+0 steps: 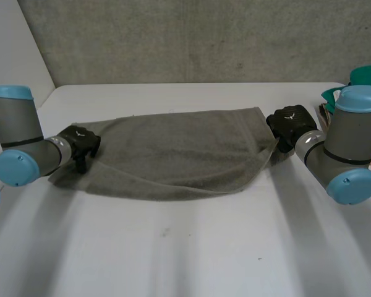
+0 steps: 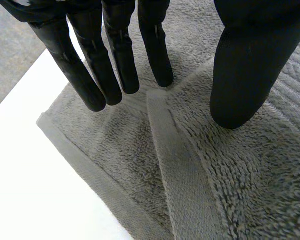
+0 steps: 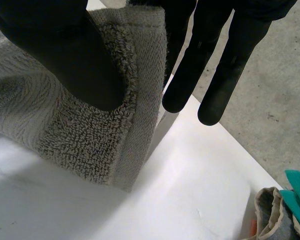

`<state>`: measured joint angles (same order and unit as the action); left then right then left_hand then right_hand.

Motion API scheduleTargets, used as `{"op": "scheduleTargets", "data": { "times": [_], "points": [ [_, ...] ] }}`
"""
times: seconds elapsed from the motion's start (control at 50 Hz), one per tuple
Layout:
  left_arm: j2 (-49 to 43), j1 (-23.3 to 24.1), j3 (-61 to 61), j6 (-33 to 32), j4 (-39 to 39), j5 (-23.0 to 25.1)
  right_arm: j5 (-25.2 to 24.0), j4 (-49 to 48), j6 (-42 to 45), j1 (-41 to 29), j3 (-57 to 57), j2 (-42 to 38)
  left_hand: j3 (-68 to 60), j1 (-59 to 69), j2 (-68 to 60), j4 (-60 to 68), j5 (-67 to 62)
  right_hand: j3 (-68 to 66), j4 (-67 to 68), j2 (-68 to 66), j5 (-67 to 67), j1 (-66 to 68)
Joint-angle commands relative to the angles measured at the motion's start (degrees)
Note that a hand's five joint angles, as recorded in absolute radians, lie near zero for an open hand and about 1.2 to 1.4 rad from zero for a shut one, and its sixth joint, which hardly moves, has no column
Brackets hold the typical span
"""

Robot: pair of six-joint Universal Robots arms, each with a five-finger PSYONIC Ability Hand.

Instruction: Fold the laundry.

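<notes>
Head view: your towel (image 1: 173,151) runs side to side; right hand (image 1: 290,124) pinches one end, left hand (image 1: 80,143) presses the other, fingers (image 2: 115,60) straight.

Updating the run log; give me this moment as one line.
grey towel: folded over, on table | left hand: open, on left end | right hand: pinching right end

A grey towel (image 1: 173,151) lies folded on the white table (image 1: 185,253).

light: bright, diffuse | towel (image 1: 173,154): soft shadow along its near edge | table (image 1: 191,260): mild sheen
</notes>
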<state>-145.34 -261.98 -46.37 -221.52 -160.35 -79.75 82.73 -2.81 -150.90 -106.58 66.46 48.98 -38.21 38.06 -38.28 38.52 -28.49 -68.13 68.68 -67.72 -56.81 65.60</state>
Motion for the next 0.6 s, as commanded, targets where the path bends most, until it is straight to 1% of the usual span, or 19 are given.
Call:
{"op": "scheduleTargets", "data": {
  "times": [0.02, 0.04, 0.1, 0.14, 0.22, 0.3, 0.38, 0.4, 0.44, 0.46, 0.48, 0.52, 0.54, 0.58, 0.6],
  "points": [
    [0.6, 0.3, -0.5, -0.8, 0.2, 0.2, 0.0, 0.0, -0.1, 0.2, 0.0, 0.4, -26.6, 26.8, -26.6, 26.3, -26.3, -11.9, 11.3, -12.3, -13.2, 14.4],
    [1.0, 0.3, -0.8, -0.7, 0.1, 0.5, 0.0, 0.1, -0.3, 0.2, 0.1, 0.9, -30.7, 30.8, -30.6, 30.4, -30.4, -11.9, 11.3, -12.3, -13.2, 14.4],
    [1.4, 0.3, -1.4, -0.8, 0.4, 1.3, 0.0, 0.2, -0.3, 0.2, 0.3, 1.5, -31.5, 31.7, -31.5, 31.2, -31.3, -11.9, 11.3, -12.3, -13.2, 14.4],
    [1.4, 0.3, -1.5, -1.0, 0.6, 1.8, 0.0, 0.3, -0.3, 0.2, 0.6, 2.3, -41.7, 41.9, -41.7, 41.4, -41.5, -11.9, 11.3, -12.3, -13.2, 14.4],
    [4.1, 0.0, -2.8, -0.5, 2.1, 0.1, 0.1, 0.5, 0.2, 0.3, 0.4, 3.1, -41.8, 41.9, -41.7, 41.5, -41.5, -11.9, 11.3, -12.3, -13.2, 14.4],
    [9.4, -0.5, -6.8, -0.3, 2.4, -0.2, -0.1, 3.5, 1.7, 0.5, 0.9, 4.7, -41.8, 41.9, -41.7, 41.5, -41.5, -11.9, 11.3, -12.3, -13.2, 14.4],
    [14.5, -0.7, -12.8, -1.9, 4.3, -0.9, -1.6, 11.2, 8.7, 1.1, 2.3, 6.9, -41.8, 41.9, -41.7, 41.5, -41.5, -11.9, 11.3, -12.3, -13.2, 14.4],
    [16.7, -0.6, -15.2, -4.2, 6.9, -1.0, -2.4, 16.5, 13.7, 1.9, 3.8, 7.7, -41.8, 41.9, -41.7, 41.5, -41.5, -11.9, 11.3, -12.3, -13.2, 14.4],
    [18.6, -0.6, -18.1, -7.8, 9.5, -1.0, -2.4, 22.2, 19.3, 2.9, 5.7, 8.4, -41.8, 41.9, -41.7, 41.5, -41.5, -11.9, 11.3, -12.3, -13.2, 14.4],
    [20.3, -1.0, -20.9, -10.9, 11.1, -0.7, -2.3, 26.9, 25.3, 4.1, 7.8, 9.5, -41.8, 41.9, -41.7, 41.5, -41.5, -11.9, 11.3, -12.3, -13.2, 14.4],
    [21.1, -1.4, -22.2, -12.4, 11.4, -0.3, -2.5, 28.5, 27.7, 4.7, 8.7, 10.1, -41.8, 41.9, -41.7, 41.5, -41.5, -11.9, 11.3, -12.3, -13.2, 14.4],
    [22.8, -2.8, -24.4, -14.8, 10.6, 0.8, -2.8, 28.6, 32.0, 5.9, 9.6, 11.3, -41.8, 41.9, -41.7, 41.5, -41.5, -11.9, 11.3, -12.3, -13.2, 14.4],
    [24.0, -3.7, -25.2, -14.3, 8.2, 3.1, -3.0, 26.7, 33.3, 6.1, 10.3, 11.6, -41.8, 41.9, -41.7, 41.5, -41.5, -11.9, 11.3, -12.3, -13.2, 14.4],
    [24.0, -3.6, -25.3, -12.0, 5.2, 5.7, -3.3, 23.7, 31.9, 5.6, 10.3, 11.2, -41.8, 41.9, -41.7, 41.5, -41.5, -11.9, 11.3, -12.3, -13.2, 14.4],
    [23.8, -3.4, -25.1, -10.1, 3.6, 7.1, -3.3, 22.2, 30.6, 5.4, 10.1, 11.1, -36.0, 36.1, -35.9, 35.7, -35.7, -11.9, 11.3, -12.3, -13.2, 14.4]
  ]
}}
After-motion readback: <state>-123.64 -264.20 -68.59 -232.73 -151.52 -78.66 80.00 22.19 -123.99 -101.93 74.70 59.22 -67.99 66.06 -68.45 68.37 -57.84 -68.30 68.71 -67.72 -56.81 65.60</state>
